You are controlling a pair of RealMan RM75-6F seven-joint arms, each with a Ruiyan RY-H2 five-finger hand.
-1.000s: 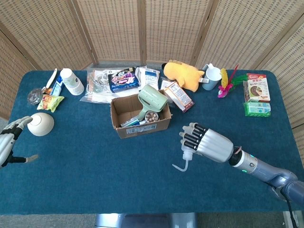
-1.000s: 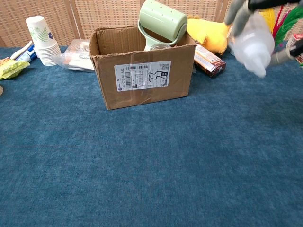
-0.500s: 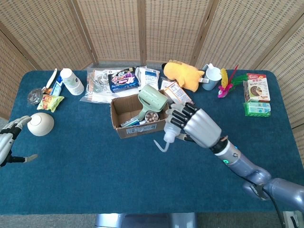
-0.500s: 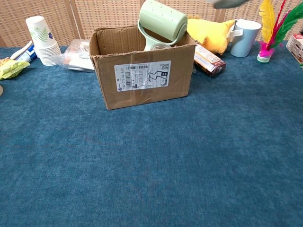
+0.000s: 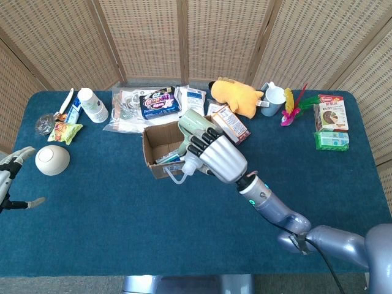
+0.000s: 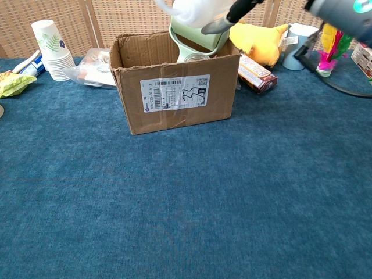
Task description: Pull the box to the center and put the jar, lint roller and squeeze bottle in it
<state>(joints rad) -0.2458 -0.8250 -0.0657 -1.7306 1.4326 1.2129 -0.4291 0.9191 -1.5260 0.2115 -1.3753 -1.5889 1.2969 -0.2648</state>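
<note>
The open cardboard box (image 5: 160, 150) (image 6: 174, 93) stands mid-table. A green lint roller (image 5: 195, 124) (image 6: 195, 35) leans out of its far right corner, and a jar's rim (image 6: 196, 57) shows inside beside it. My right hand (image 5: 215, 154) (image 6: 232, 9) hovers over the box and grips the white squeeze bottle (image 5: 188, 164) (image 6: 195, 8), whose curved nozzle points left above the opening. In the head view this hand hides the jar. My left hand (image 5: 7, 177) hangs at the table's left edge with its fingers apart, holding nothing.
A white dome (image 5: 52, 160) lies near my left hand. Along the back sit stacked paper cups (image 5: 93, 105) (image 6: 52, 49), plastic packets (image 5: 158, 102), a yellow plush (image 5: 236, 95) (image 6: 256, 40), a mug (image 5: 273, 100), a feather toy (image 5: 293, 104) and snack boxes (image 5: 231, 123) (image 5: 331, 116).
My right hand has carried the squeeze bottle from the table's right of centre up and left to above the box. My left hand has stayed beside the white dome.
</note>
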